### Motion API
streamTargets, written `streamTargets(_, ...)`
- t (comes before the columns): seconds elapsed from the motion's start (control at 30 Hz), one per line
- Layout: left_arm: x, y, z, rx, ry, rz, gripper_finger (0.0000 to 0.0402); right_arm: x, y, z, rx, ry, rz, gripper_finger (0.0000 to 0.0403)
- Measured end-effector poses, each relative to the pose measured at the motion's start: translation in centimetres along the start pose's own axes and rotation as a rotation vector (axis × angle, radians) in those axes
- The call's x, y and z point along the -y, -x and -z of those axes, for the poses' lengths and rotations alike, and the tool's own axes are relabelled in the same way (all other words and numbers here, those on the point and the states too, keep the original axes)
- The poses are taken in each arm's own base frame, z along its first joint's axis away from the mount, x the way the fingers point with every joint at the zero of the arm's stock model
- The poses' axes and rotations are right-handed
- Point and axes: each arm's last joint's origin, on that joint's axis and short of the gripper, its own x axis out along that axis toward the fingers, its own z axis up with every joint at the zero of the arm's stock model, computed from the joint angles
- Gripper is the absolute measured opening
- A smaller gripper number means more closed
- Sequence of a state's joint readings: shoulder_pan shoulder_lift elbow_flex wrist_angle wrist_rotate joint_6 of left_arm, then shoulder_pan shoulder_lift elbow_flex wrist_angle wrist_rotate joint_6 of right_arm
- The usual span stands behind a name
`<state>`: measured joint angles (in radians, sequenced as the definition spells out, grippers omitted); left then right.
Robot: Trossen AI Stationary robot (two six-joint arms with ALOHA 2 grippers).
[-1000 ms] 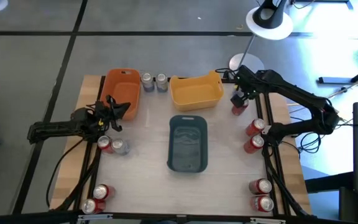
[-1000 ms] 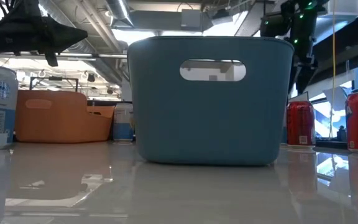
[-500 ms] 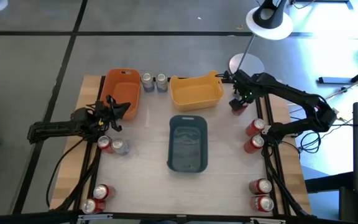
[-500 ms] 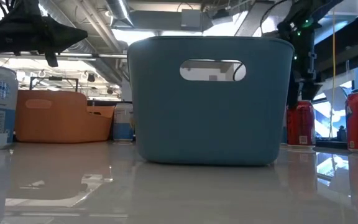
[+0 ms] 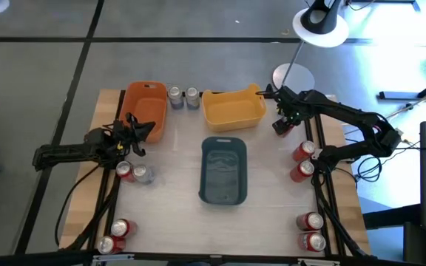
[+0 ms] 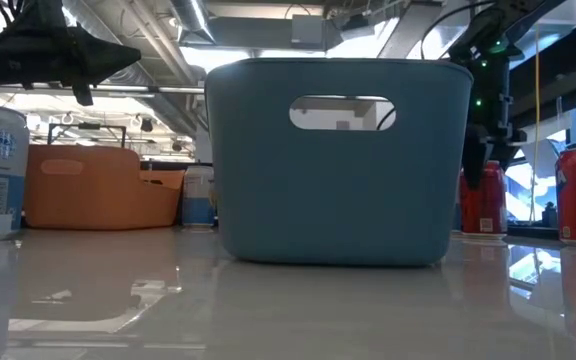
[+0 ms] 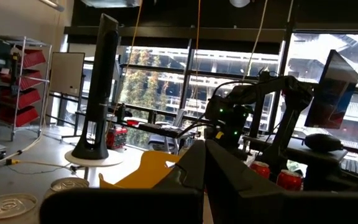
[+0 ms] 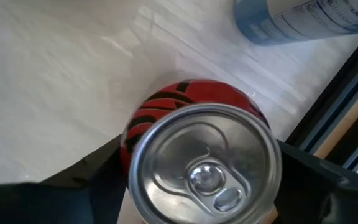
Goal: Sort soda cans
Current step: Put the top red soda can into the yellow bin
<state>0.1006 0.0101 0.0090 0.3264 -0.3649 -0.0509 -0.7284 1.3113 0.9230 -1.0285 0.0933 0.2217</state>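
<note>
A red soda can (image 8: pixel 207 168) stands upright on the table at the far right, beside the yellow bin (image 5: pixel 233 108). My right gripper (image 5: pixel 281 123) points down over it, open, one finger (image 8: pixel 101 183) on each side of the can's top. In the low view the gripper (image 6: pixel 488 150) reaches down to the can (image 6: pixel 483 200). My left gripper (image 5: pixel 135 130) waits shut above the table's left side, next to the orange bin (image 5: pixel 145 109). Other red and silver cans stand along the table's edges. My right gripper comes at the red can from above, its fingers close to the two opposite sides of the can's upper body (image 8: pixel 135 134). I cannot tell whether they touch it. The can stands upright on the table.
A dark blue-grey bin (image 5: pixel 223 168) sits mid-table. Two silver cans (image 5: pixel 183 97) stand between the orange and yellow bins. Pairs of cans stand at the left (image 5: pixel 133 173), near left (image 5: pixel 114 235), right (image 5: pixel 302 161) and near right (image 5: pixel 311 230). A blue-and-white can (image 8: pixel 303 22) stands just beyond the red one.
My right gripper has come down from above the red can until its fingers straddle the can's top. The can has stayed in place.
</note>
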Motion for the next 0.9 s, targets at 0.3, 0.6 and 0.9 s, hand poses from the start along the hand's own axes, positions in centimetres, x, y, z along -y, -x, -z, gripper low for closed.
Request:
streamTargets(0.3, 0.0, 0.0, 0.0, 0.0, 0.0, 0.0, 0.0, 0.0, 2.6, -1.0, 0.038, 0.041, 0.002, 0.0282)
streamTargets(0.6, 0.0, 0.0, 0.0, 0.0, -0.019, -0.001, 0.0, 0.2, 10.4, -2.3, 0.115, 0.072, -0.105, 0.0283)
streamTargets(0.9, 0.0, 0.0, 0.0, 0.0, -0.026, -0.003, 0.0, -0.5, 13.9, -6.0, 0.508, 0.089, -0.223, 0.0284)
